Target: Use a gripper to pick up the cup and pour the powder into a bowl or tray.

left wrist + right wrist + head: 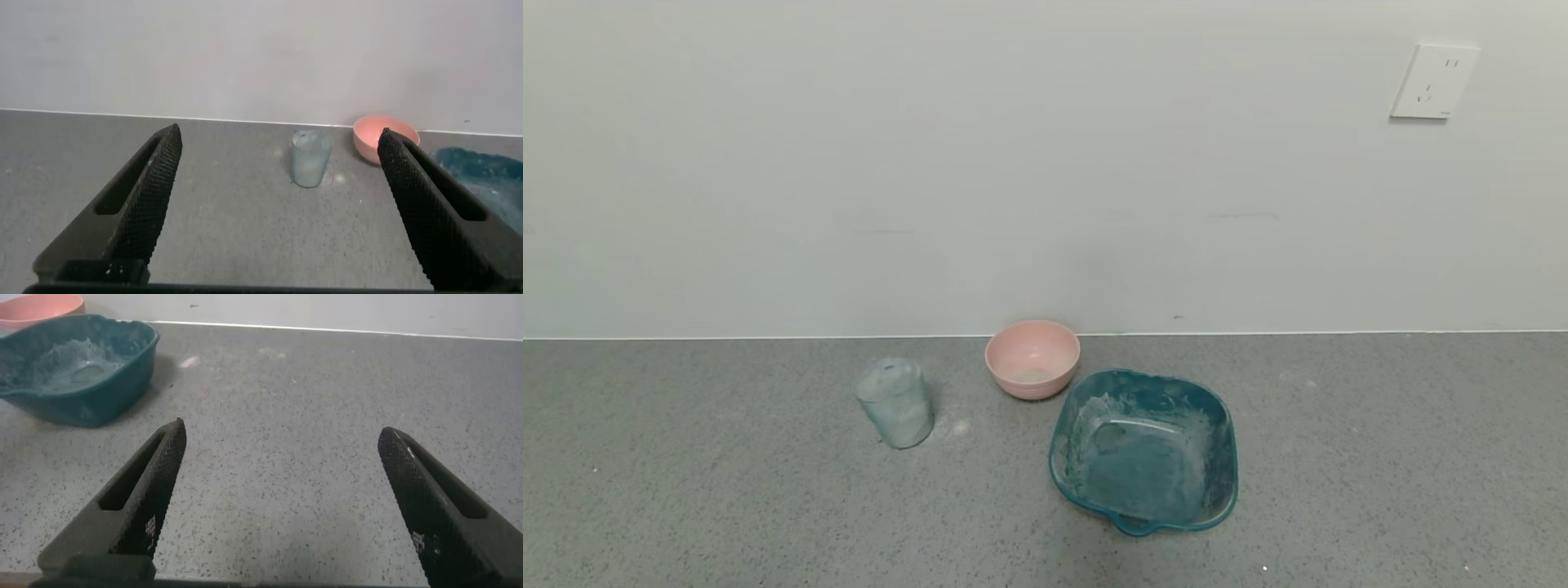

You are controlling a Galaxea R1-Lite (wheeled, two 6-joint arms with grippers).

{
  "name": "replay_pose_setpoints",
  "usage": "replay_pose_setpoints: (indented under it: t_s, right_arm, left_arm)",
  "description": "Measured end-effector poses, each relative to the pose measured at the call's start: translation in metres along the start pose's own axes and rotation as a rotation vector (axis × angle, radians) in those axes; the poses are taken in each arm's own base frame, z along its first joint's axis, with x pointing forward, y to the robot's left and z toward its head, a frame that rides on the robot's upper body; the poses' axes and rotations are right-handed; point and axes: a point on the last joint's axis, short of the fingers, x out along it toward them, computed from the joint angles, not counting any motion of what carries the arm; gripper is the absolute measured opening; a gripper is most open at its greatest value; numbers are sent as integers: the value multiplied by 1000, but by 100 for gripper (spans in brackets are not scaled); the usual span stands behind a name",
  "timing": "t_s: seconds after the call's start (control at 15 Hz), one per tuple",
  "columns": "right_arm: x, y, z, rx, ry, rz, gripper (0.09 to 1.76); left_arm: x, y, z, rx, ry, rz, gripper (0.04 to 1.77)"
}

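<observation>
Right now nothing on the counter (686, 490) is being touched. The cup (895, 402) stands upright on the grey speckled surface, to the left of the bowl (1032, 358) and apart from it, its clear ribbed wall frosted white. A faint smear of powder (957, 427) lies on the counter just beside the cup's base, on the side toward the bowl. The bowl sits close to the wall (1045, 163), with a pale dusting at its bottom. Just in front of it and to its right is the teal tray (1225, 441), its near rim almost against the bowl; white powder streaks its inner walls and floor, and its spout points toward the robot.

Neither arm shows in the head view. From the left wrist view, the left gripper (278, 163) hangs high over the counter with its two black textured fingers (151, 196) spread wide and nothing between them; the cup (310, 158) stands well ahead, seen through the gap, with the bowl (384, 137) and tray (482, 175) off to one side beyond it. The right gripper (282, 457) is likewise spread wide and holds nothing, above bare counter, with the tray (82, 371) and a sliver of the bowl (41, 306) farther off. A white socket (1433, 82) sits high on the wall at right.
</observation>
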Motion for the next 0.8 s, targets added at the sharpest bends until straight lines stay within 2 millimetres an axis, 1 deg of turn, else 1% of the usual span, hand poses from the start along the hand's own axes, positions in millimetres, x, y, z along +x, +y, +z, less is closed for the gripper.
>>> replay_pose_setpoints:
  t_s: [0.27, 0.6, 0.8]
  right_arm:
    - [0, 0, 0, 0, 0, 0, 171]
    - [0, 0, 0, 0, 1, 0, 171]
    - [0, 0, 0, 0, 1, 0, 171]
  left_arm:
    - [-10, 1, -23, 1, -4, -1, 172]
    - [-13, 2, -59, 1, 23, -26, 172]
    - [-12, 3, -79, -3, -2, -35, 172]
